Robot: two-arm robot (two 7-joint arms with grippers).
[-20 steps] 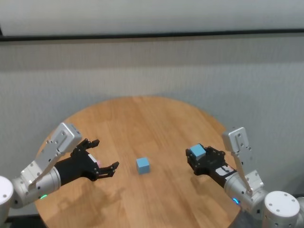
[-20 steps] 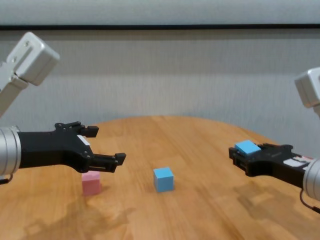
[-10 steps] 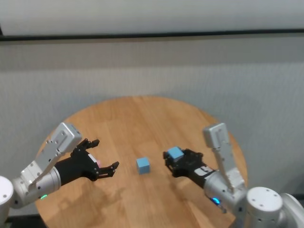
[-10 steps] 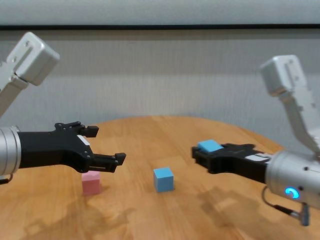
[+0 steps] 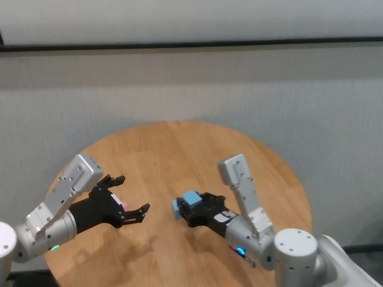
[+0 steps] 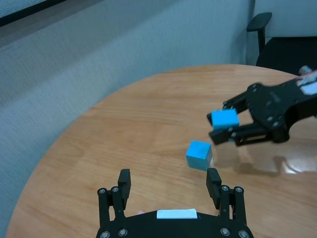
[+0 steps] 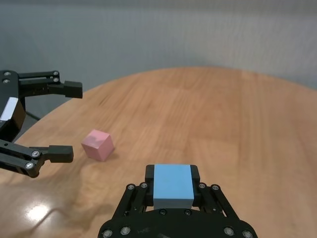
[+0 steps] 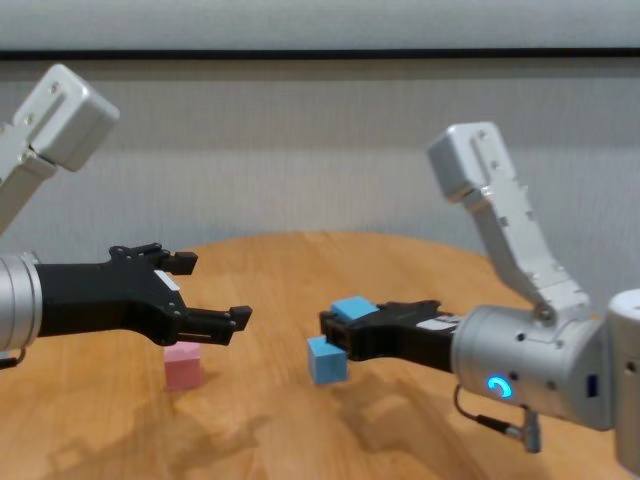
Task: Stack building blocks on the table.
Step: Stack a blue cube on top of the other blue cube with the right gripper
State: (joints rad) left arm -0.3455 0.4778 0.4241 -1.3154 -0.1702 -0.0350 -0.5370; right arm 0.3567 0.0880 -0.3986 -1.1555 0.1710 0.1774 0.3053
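My right gripper point(image 8: 338, 330) is shut on a light blue block point(image 8: 352, 308) and holds it in the air just above and beside the second light blue block point(image 8: 326, 361), which rests on the wooden table point(image 5: 179, 149). In the right wrist view the held block point(image 7: 172, 186) sits between the fingers. The pink block point(image 8: 183, 364) rests on the table at the left. My left gripper point(image 8: 215, 290) is open and empty, hovering over the pink block. The left wrist view shows the resting blue block point(image 6: 199, 154) and the held one point(image 6: 224, 118).
A grey wall with a dark rail runs behind the table. A dark chair point(image 6: 260, 29) stands beyond the table's edge in the left wrist view. The table's round edge curves close behind both arms.
My right gripper has carried the light blue block leftward across the table, from the right side to just above the resting blue block. The left arm has not moved.
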